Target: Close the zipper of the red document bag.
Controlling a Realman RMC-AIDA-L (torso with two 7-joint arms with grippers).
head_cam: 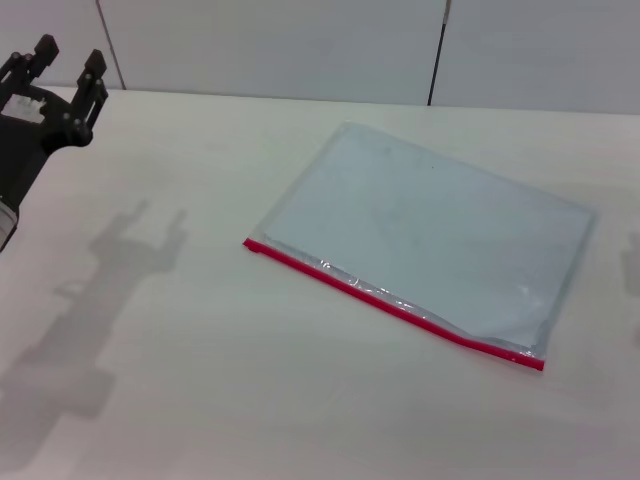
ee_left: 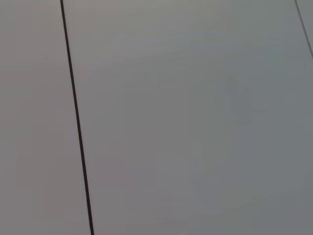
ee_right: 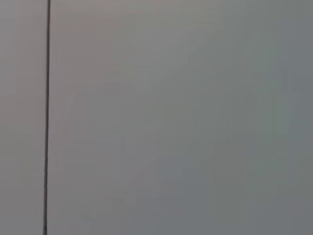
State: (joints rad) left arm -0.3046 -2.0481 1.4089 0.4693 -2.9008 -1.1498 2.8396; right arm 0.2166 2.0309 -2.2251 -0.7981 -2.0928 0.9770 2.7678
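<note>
Left gripper hung raised at the far left, fingers spread and holding nothing, well apart from the red document bag. Nearest the robot ran the zipper, along the bag's near long edge; bare table lay around it. Beyond stood a panelled wall.

A pale beige matte counter fills the foreground. Behind its far edge stands a light grey panelled wall, divided by thin dark vertical seams. Overhead light casts soft grey shadows on the counter surface
</note>
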